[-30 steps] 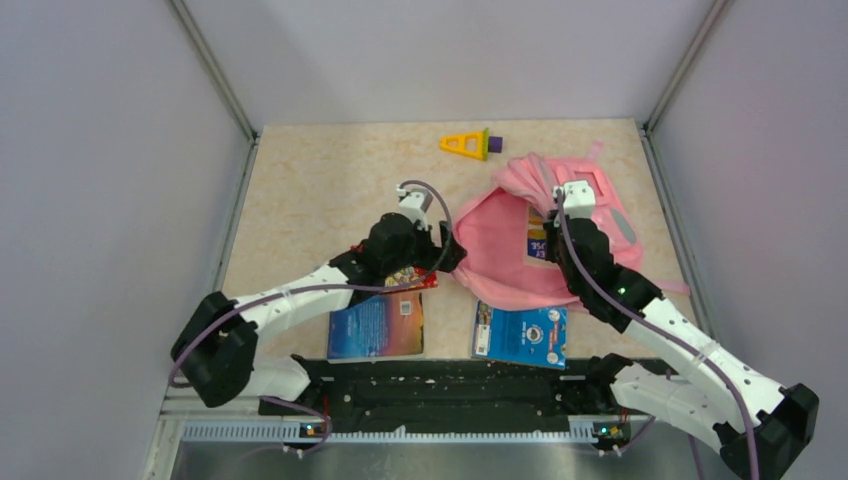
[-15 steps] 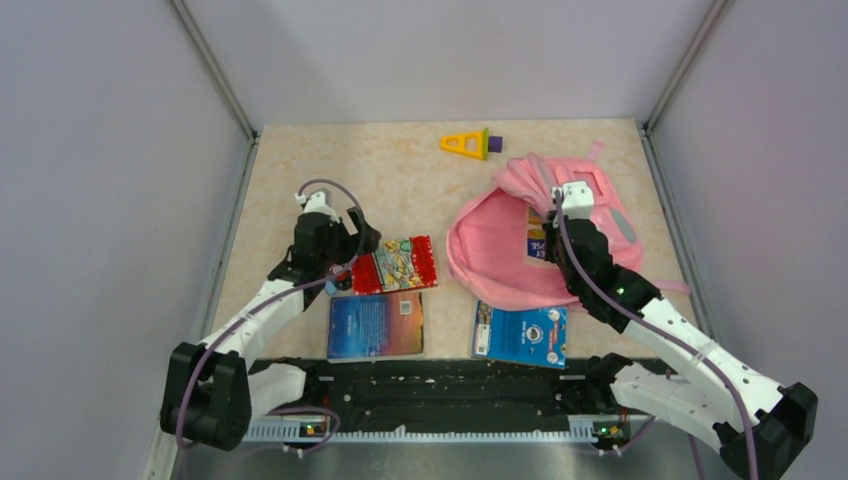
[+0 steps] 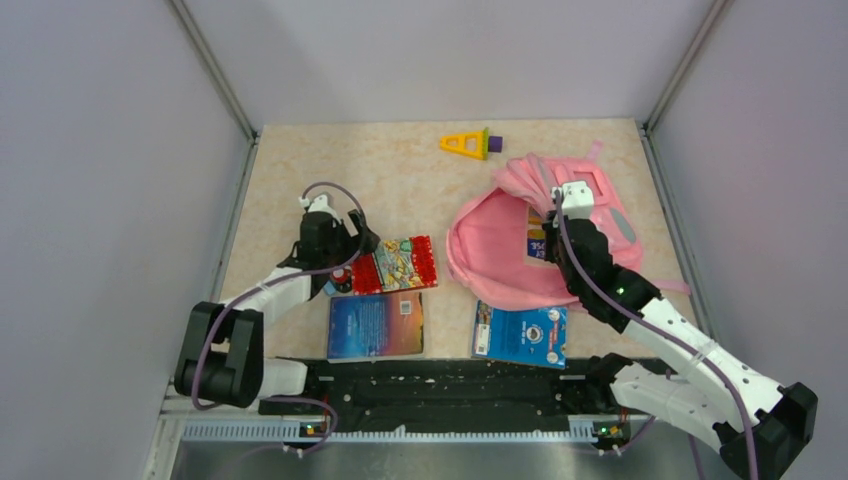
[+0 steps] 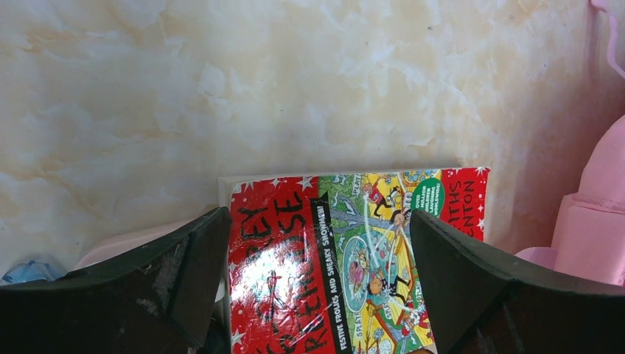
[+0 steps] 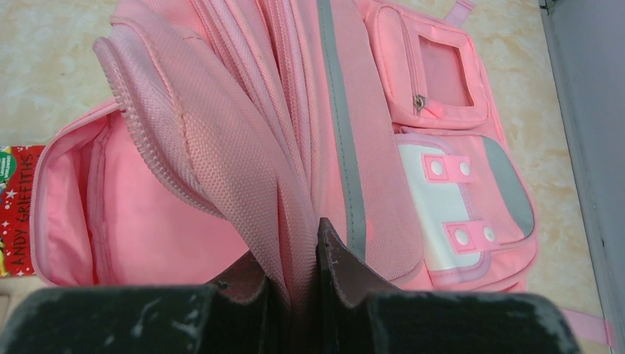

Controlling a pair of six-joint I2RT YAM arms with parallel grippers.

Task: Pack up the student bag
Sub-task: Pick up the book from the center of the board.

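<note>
The pink student bag [image 3: 505, 255] lies at the right with its main opening facing left; it fills the right wrist view [image 5: 221, 147]. A blue and yellow book [image 3: 537, 241] shows inside it. My right gripper [image 3: 556, 212] is shut on the bag's upper flap fabric [image 5: 298, 258] and holds it up. A red picture book [image 3: 398, 264] lies flat left of the bag. My left gripper [image 3: 350, 258] is open at the book's left end, with one jaw on each side of the book [image 4: 324, 258] in the left wrist view [image 4: 317, 221].
A dark blue book [image 3: 376, 325] and a lighter blue book [image 3: 521, 335] lie near the front edge. A yellow triangular toy with a purple piece [image 3: 468, 144] sits at the back. Grey walls enclose the table on three sides.
My left gripper pulled back from the bag's opening to the left end of the red book, then stayed there. The right gripper held the flap throughout.
</note>
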